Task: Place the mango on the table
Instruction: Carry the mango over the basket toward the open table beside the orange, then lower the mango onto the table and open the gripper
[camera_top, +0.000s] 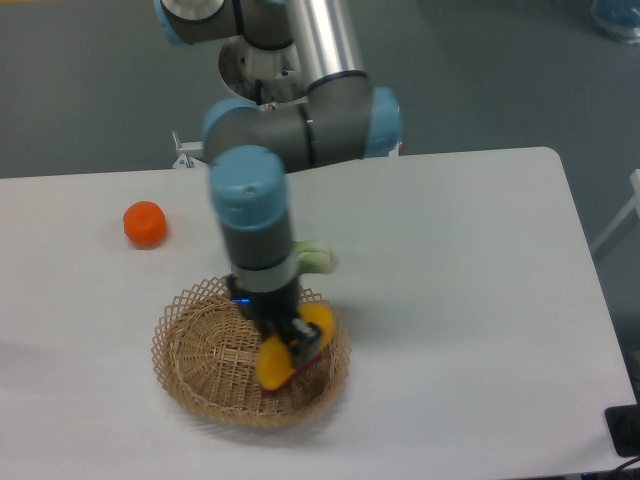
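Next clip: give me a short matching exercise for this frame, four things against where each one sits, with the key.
Things:
1. mango
2. tangerine
3. wicker basket
4. pale green item

Places:
A. on the table, far left
B. behind the arm, partly hidden
C. at the pincer, over the basket
D. on the table's near side, under the arm

Pairs: 1-C, 2-A, 3-D, 4-B

White table (480, 300) has a wicker basket (195, 370) near the front, a tangerine (145, 224) off left, something pale green (318, 258) behind the basket.
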